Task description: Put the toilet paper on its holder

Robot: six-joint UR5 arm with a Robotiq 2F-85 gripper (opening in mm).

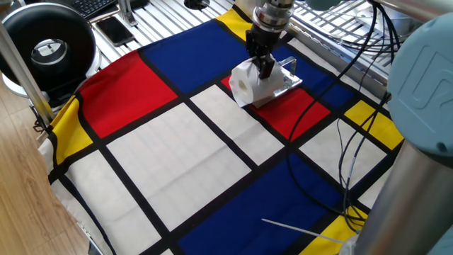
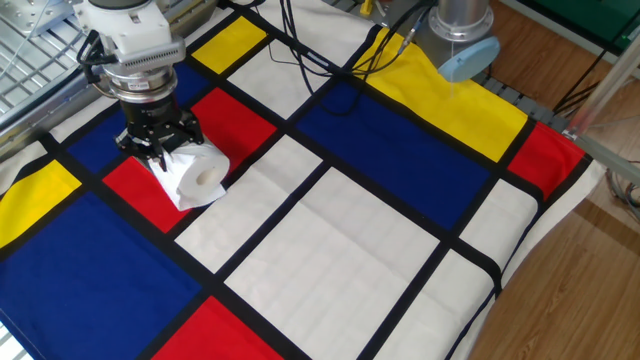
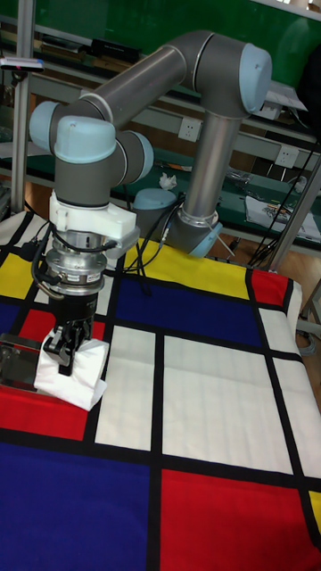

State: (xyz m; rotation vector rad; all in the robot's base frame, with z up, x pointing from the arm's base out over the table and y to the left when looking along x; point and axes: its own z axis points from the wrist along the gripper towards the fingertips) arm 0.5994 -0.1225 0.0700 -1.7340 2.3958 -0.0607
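Note:
The toilet paper (image 1: 245,83) is a white roll lying tilted on a red patch of the cloth, its hollow core facing out toward the white squares (image 2: 203,178). My gripper (image 1: 264,69) comes straight down onto it and is shut on the roll's upper side (image 3: 67,359). The holder (image 1: 289,76), a shiny chrome plate with a thin bent bar, sits right behind the roll and touches it; in the tall fixed view the holder (image 3: 15,359) pokes out to the roll's left. The roll (image 3: 78,379) hides most of the bar.
A colour-block cloth (image 1: 177,142) covers the table. A black round device (image 1: 46,46) and a phone (image 1: 115,30) lie beyond the cloth's far-left corner. Black cables (image 1: 350,149) trail over the right side. A thin white strip sticks out from my arm, above the cloth near the front edge.

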